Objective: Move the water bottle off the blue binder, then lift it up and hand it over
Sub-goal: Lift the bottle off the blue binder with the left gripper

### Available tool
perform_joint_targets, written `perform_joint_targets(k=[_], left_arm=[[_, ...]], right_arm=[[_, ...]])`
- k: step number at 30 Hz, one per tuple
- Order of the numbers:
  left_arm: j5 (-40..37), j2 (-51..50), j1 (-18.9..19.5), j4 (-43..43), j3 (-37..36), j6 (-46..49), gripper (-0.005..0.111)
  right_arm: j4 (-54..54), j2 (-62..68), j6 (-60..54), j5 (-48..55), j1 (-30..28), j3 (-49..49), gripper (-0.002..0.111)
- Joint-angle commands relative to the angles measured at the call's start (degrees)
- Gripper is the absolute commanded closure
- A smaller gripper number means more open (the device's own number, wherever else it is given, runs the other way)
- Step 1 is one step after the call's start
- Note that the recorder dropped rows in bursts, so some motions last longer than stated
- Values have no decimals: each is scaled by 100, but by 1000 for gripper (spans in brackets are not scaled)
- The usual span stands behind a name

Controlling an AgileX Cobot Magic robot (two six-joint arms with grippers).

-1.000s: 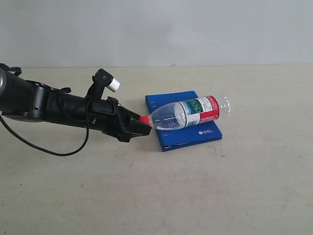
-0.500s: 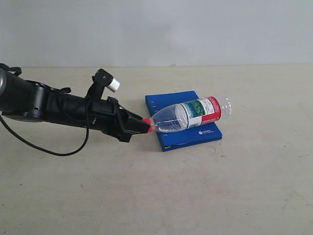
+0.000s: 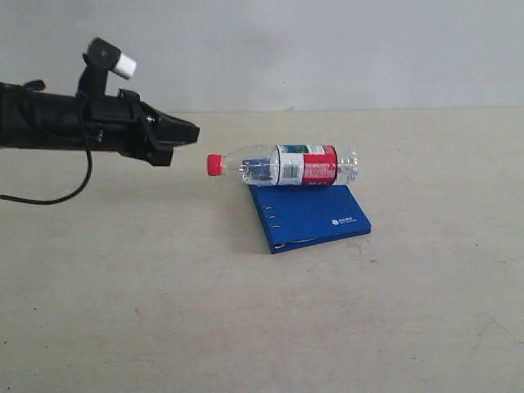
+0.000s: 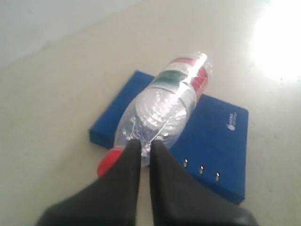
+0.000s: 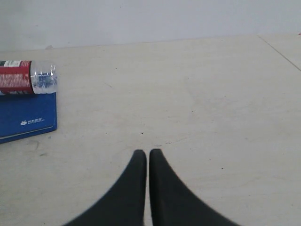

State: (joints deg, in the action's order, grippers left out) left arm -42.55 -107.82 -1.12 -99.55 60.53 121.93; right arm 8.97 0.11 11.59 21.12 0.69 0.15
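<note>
The water bottle (image 3: 286, 165) lies on its side along the far edge of the blue binder (image 3: 315, 214). Its red cap (image 3: 214, 164) sticks out past the binder's left side. My left gripper (image 3: 193, 131) is shut and hangs in the air to the left of the cap and above it, touching nothing. In the left wrist view the shut left gripper (image 4: 146, 143) points at the bottle (image 4: 164, 106), which rests across the binder (image 4: 218, 136). My right gripper (image 5: 147, 153) is shut over bare table, with the bottle's base (image 5: 42, 77) and the binder's corner (image 5: 28, 120) off to one side.
A beige tabletop (image 3: 327, 311) lies all around the binder and ends at a pale wall (image 3: 327, 49) behind. The left arm's black cable (image 3: 49, 199) hangs down at the left edge. The right arm does not show in the exterior view.
My left gripper has risen and drawn back to the left, away from the cap. The bottle has swung from a slant to lie level along the binder's far edge.
</note>
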Motion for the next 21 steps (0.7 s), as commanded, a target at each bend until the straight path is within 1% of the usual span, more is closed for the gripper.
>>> perform_joint_targets(k=[1, 3, 5, 6, 8, 9, 10, 11, 14, 15, 17, 19, 21], left_arm=[[246, 628, 166, 382, 18, -110, 102], [373, 731, 180, 456, 18, -292, 102], [385, 707, 180, 483, 18, -86, 102], [385, 634, 180, 514, 18, 25, 95], [476, 392, 169, 514, 111, 25, 70], [490, 199, 121, 414, 255, 25, 53], [490, -29, 73, 219, 391, 25, 43], [490, -320, 26, -39, 556, 25, 37], [638, -1041, -10, -39, 1110, 14, 42], [779, -1146, -10, -39, 1212, 14, 43], [1046, -1310, -10, -39, 1370, 14, 43], [1149, -1391, -10, -39, 1445, 14, 43], [1149, -1380, -10, 253, 1445, 14, 43]], right_arm=[[30, -11, 1, -29, -16, -15, 109], [30, -11, 1, -29, -16, -15, 109], [30, -11, 1, -29, -16, -15, 109], [30, -11, 1, -29, -16, -15, 109], [30, -11, 1, -29, -16, -15, 109], [30, -11, 1, -29, -16, -15, 109], [30, -11, 1, -29, -16, -15, 109], [30, -11, 1, -29, -16, -15, 109], [30, -11, 1, -29, -16, -15, 109], [30, -11, 1, -29, -16, -15, 109], [30, -11, 1, -29, -16, -15, 109], [30, -11, 1, -29, -16, -15, 109], [30, -11, 1, -29, -16, -15, 109]])
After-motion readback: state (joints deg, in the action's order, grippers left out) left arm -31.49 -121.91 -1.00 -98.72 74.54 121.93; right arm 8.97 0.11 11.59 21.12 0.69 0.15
